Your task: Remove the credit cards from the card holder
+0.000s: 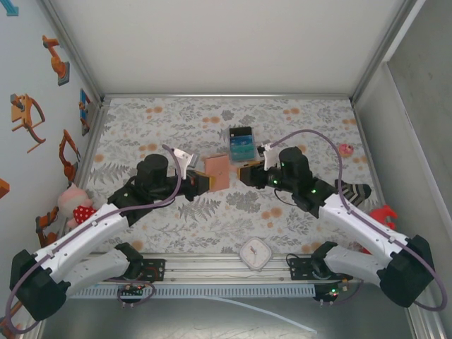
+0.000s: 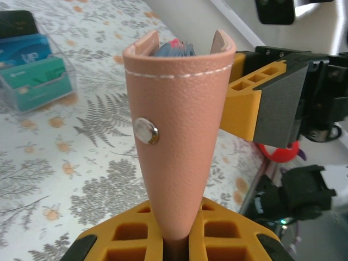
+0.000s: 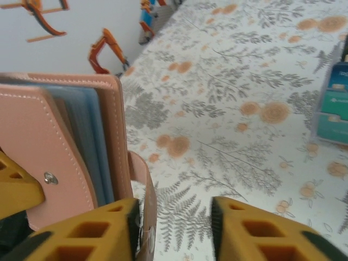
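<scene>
step: mid-extraction | left end effector (image 2: 174, 239) clamped on holder (image 2: 174, 136), held off desk (image 1: 282, 212) | right end effector (image 3: 174, 228) open, empty, beside holder | some cards (image 1: 241, 147) in box (image 2: 11, 98) | next, i judge: pinch blue edge inside, pull straight

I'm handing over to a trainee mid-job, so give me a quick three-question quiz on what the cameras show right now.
1. True or false: the left gripper is clamped on the card holder.
2. The right gripper is: A open; B shut on a card; C shut on the holder's tab.
3. Fill in: the teal and blue cards sit in a clear ___.
Key: 1 true; 2 A; 3 box.
</scene>
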Controlling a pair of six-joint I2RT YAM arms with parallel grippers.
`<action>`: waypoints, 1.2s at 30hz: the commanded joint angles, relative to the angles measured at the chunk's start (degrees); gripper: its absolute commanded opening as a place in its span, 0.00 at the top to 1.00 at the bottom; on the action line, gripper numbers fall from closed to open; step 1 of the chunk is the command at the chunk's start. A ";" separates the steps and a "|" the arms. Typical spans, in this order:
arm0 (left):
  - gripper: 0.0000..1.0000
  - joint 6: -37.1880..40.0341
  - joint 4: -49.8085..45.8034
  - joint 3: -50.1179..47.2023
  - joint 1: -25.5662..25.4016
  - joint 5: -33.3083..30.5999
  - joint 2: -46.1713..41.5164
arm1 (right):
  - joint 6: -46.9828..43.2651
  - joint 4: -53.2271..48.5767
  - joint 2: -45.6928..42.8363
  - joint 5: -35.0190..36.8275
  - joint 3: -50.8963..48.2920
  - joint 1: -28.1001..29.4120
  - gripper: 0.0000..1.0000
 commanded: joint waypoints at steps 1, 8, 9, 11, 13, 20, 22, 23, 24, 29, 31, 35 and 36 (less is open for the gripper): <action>1.00 -1.02 3.70 2.20 0.57 7.13 -1.29 | -1.89 7.88 -3.53 -9.29 -2.42 -0.71 0.50; 1.00 -2.25 9.65 1.59 0.68 14.79 -0.63 | -3.06 10.81 -8.61 -14.23 -5.63 -0.87 0.39; 1.00 -2.65 10.77 1.46 0.65 15.90 -0.50 | -3.23 10.86 -9.09 -14.44 -5.85 -0.87 0.41; 1.00 -3.53 12.42 1.18 0.70 17.46 -0.47 | -3.26 11.45 -9.82 -14.60 -6.53 -0.95 0.43; 1.00 -4.13 13.97 1.15 0.65 19.42 -0.34 | -3.25 12.47 -10.47 -15.43 -7.11 -0.95 0.44; 1.00 -4.75 15.35 0.80 0.62 21.87 -0.91 | -2.90 15.70 -11.51 -18.64 -7.95 -1.04 0.54; 1.00 -4.72 16.01 0.63 0.57 22.64 -1.00 | -2.89 15.83 -11.28 -18.90 -7.79 -1.12 0.59; 1.00 -4.79 16.50 0.45 0.57 23.08 -1.21 | -2.86 15.88 -11.18 -18.90 -7.82 -1.13 0.61; 1.00 -4.75 16.82 0.36 0.51 23.34 -1.31 | -2.86 15.89 -11.15 -18.89 -7.86 -1.20 0.62; 1.00 -4.34 17.20 0.05 0.46 23.34 -2.16 | -2.64 16.57 -11.34 -18.85 -8.06 -1.52 0.67; 1.00 -4.28 17.44 -0.15 0.47 23.33 -2.40 | -2.64 16.73 -11.80 -18.70 -8.18 -1.72 0.68; 1.00 -4.17 17.77 -0.61 0.52 23.33 -3.00 | -2.64 16.50 -12.67 -18.62 -8.39 -2.09 0.68; 1.00 -4.34 17.96 -0.65 0.49 23.38 -3.04 | -2.55 16.49 -12.88 -18.56 -8.39 -2.10 0.68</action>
